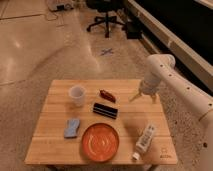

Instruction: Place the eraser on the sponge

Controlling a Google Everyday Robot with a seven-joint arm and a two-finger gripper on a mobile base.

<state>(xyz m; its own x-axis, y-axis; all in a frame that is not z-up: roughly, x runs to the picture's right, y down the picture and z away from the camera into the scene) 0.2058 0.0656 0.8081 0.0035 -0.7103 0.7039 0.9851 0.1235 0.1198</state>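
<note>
Eraser (105, 110) lies flat on the table (165, 125), well apart from the fingers, off to their left in the camera view and a little nearer the camera. The sponge (72, 128) sits farther out the same way, its top bare. Probably the reach is in hand: the gripper (144, 97) must cross over and straddle the block's narrow width. Its fingers are spread and empty. The arm (185, 95) bends in from the right, wrist aimed down at the tabletop.

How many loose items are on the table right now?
6: cup back left, red object centre back, eraser mid-table, sponge front left, orange plate front centre, white bottle front right. Open gripper hangs back right. None seem hidden.
</note>
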